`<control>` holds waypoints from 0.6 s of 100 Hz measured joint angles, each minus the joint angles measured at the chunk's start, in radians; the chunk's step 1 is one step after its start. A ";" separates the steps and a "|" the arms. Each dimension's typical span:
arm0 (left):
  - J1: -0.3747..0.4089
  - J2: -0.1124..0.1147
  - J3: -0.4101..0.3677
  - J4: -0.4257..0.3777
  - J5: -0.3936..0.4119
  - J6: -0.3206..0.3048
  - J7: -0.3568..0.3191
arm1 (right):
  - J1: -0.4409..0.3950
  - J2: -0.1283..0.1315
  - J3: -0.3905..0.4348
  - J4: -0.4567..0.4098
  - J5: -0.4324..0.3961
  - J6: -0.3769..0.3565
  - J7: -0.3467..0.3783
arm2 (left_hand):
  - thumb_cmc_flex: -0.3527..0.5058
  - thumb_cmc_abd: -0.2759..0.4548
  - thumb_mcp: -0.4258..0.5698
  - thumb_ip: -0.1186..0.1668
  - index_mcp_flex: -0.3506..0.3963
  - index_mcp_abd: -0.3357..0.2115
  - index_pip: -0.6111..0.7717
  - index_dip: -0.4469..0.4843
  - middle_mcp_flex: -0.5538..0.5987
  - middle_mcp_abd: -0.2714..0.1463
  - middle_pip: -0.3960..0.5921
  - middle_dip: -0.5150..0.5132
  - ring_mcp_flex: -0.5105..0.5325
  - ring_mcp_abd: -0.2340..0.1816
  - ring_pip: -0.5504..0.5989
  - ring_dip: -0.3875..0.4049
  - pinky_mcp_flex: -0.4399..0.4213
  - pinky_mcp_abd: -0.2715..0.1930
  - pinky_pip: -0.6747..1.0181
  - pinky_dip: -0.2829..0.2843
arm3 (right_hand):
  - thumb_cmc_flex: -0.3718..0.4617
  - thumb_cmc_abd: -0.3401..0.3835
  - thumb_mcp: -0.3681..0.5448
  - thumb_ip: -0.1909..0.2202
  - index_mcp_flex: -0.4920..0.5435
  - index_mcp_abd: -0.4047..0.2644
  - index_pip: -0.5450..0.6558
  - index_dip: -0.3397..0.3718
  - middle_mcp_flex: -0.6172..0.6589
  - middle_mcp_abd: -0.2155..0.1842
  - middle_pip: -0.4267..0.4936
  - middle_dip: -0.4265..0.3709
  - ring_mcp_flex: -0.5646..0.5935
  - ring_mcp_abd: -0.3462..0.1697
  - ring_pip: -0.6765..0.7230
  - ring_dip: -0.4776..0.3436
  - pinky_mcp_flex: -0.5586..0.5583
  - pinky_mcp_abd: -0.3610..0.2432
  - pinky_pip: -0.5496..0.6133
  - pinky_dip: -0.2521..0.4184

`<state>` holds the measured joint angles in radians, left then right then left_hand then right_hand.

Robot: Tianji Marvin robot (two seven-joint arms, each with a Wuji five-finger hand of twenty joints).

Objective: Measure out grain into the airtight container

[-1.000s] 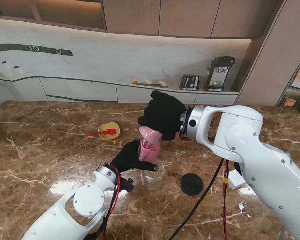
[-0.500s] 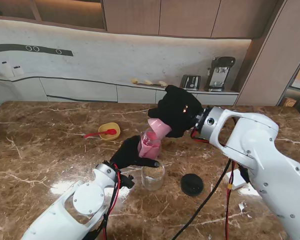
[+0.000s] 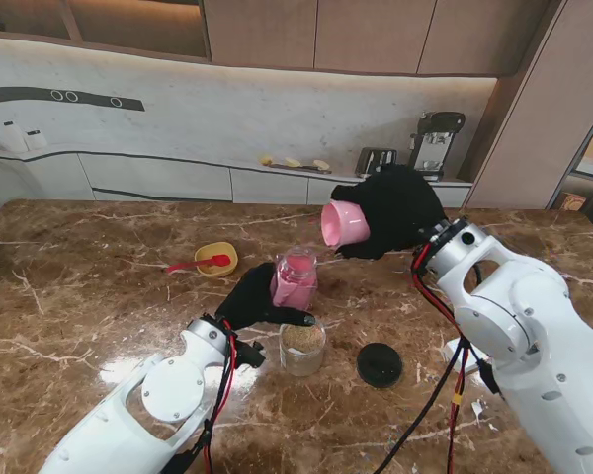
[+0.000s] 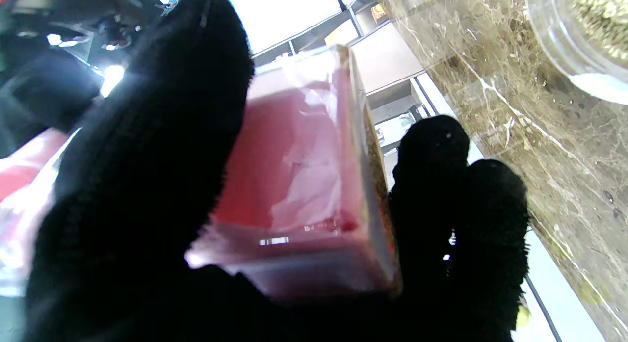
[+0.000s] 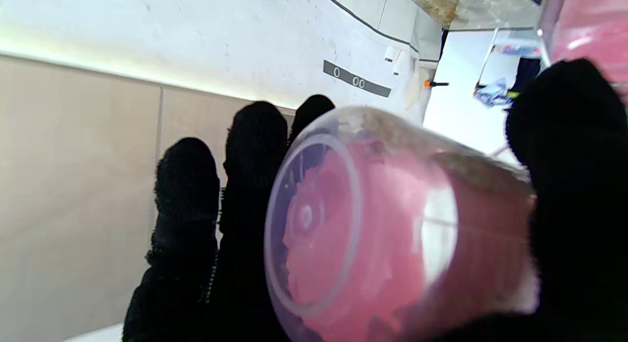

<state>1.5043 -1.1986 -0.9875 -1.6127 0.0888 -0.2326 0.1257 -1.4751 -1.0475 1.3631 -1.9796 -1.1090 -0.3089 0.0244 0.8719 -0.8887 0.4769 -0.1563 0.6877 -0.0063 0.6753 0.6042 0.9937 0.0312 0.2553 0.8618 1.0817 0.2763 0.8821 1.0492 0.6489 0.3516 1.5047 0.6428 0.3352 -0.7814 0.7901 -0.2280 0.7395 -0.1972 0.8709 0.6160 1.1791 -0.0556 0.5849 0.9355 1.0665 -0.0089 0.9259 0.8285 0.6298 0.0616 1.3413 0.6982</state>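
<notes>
Left hand: fingers wrapped round the pink grain box, held just over the glass container.
Right hand: clasping the pink cap, lifted clear, mouth sideways.
Black lid: beside container.

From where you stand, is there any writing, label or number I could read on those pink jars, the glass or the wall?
"0 00": round marks on the dark wall strip, possibly symbols rather than digits.
Pink container in the left hand: no print visible.
Pink cap in the right hand: none.
Glass jar, black lid: none.
Counter appliances: too small to read.
</notes>
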 measured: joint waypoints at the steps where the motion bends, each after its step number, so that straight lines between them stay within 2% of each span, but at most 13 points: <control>1: 0.001 0.000 -0.001 -0.001 0.000 0.000 0.000 | -0.002 -0.001 0.002 0.004 0.008 0.003 0.000 | 0.000 0.000 0.000 0.000 0.000 0.000 0.000 0.000 0.000 0.000 0.000 0.000 0.000 0.000 0.000 0.000 0.000 0.000 0.000 0.000 | 0.000 0.000 0.000 0.000 0.000 0.000 0.000 0.000 0.000 0.000 -0.002 0.000 -0.003 -0.003 -0.010 -0.002 -0.004 0.001 0.000 -0.001; 9: 0.005 0.000 -0.009 -0.005 0.001 -0.002 0.000 | -0.015 -0.008 0.012 0.037 0.091 0.028 0.003 | 0.000 0.000 0.000 0.000 0.000 0.000 0.000 0.000 0.000 0.000 0.000 0.000 0.000 0.000 0.000 0.000 -0.002 0.000 0.000 0.000 | 0.001 0.000 0.000 0.000 0.000 0.000 0.000 0.000 -0.001 -0.004 -0.005 -0.012 -0.017 -0.013 -0.062 -0.023 -0.025 0.011 -0.036 -0.010; 24: 0.012 0.001 -0.014 -0.009 0.006 -0.009 0.006 | -0.025 -0.020 0.019 0.118 0.335 0.083 0.021 | 0.000 0.000 0.000 0.000 0.000 0.000 0.000 0.000 0.000 0.000 0.000 0.000 0.000 0.000 0.000 0.000 -0.002 0.000 0.000 0.000 | 0.007 0.000 0.000 0.000 0.000 0.000 0.000 -0.019 -0.011 -0.010 -0.020 -0.021 -0.070 -0.017 -0.147 -0.076 -0.097 0.026 -0.130 -0.027; 39: 0.015 0.001 -0.016 -0.013 0.007 -0.009 0.010 | -0.023 -0.034 0.021 0.211 0.490 0.137 0.036 | 0.000 0.000 0.000 0.000 0.000 0.000 0.000 0.000 0.000 0.000 0.000 0.000 0.000 0.000 0.000 0.000 -0.002 0.000 0.000 0.000 | 0.030 -0.018 0.000 0.000 0.000 0.000 0.000 -0.035 -0.024 -0.010 -0.051 -0.038 -0.168 -0.020 -0.263 -0.138 -0.228 0.052 -0.316 -0.060; 48: 0.017 0.001 -0.018 -0.015 0.008 -0.008 0.010 | -0.012 -0.041 0.021 0.281 0.598 0.153 0.053 | 0.000 0.000 0.000 0.000 0.000 0.000 0.000 0.000 0.000 0.000 0.000 0.000 0.000 0.000 0.000 0.000 -0.002 0.000 0.000 0.000 | 0.079 -0.046 0.000 0.000 0.000 0.000 0.000 -0.044 -0.054 -0.010 -0.083 -0.046 -0.234 -0.026 -0.330 -0.172 -0.322 0.065 -0.434 -0.062; 60: 0.019 0.001 -0.023 -0.015 0.008 -0.008 0.010 | 0.016 -0.049 0.015 0.379 0.667 0.172 0.056 | 0.000 0.000 0.000 0.000 0.000 0.000 0.000 0.000 0.000 0.000 0.000 0.000 0.000 0.000 0.000 0.000 -0.002 0.000 0.000 0.000 | 0.134 -0.101 0.050 0.000 0.001 -0.001 -0.006 -0.044 -0.095 -0.010 -0.132 -0.054 -0.317 -0.026 -0.380 -0.200 -0.428 0.077 -0.571 -0.062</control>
<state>1.5233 -1.1980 -1.0108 -1.6275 0.0964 -0.2405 0.1354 -1.4594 -1.0964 1.3778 -1.6008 -0.4420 -0.1371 0.0800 0.8719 -0.8887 0.4769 -0.1563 0.6877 -0.0063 0.6753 0.6042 0.9937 0.0312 0.2553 0.8618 1.0817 0.2761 0.8821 1.0492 0.6468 0.3516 1.5047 0.6428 0.4688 -0.8821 0.8401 -0.2282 0.7401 -0.1979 0.8648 0.5721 1.0844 -0.0655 0.4530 0.8812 0.7497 -0.0351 0.5459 0.6290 0.2013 0.1382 0.7700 0.6366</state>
